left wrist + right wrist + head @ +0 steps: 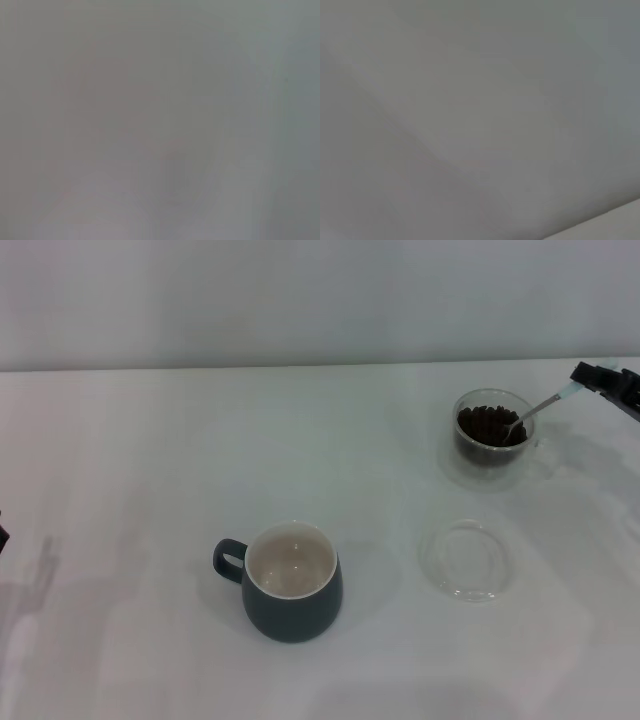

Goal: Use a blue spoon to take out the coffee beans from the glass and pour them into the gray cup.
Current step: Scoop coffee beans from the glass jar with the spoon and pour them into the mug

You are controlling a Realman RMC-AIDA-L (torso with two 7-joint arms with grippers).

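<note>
Here: white worktop (120,440), gray cup (290,585) near front centre, handle to the left. Clear saucer (468,560) to its right. Glass (493,438) farther back right, holding coffee beans (488,425). Blue spoon (545,406) bowl down in the beans; right end effector (598,380) at right edge grips its handle. Left end effector just visible at left edge.

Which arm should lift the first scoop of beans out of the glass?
Right. The right gripper already holds the blue spoon, its bowl down in the coffee beans in the glass. The left arm is barely in view at the table's left edge.
</note>
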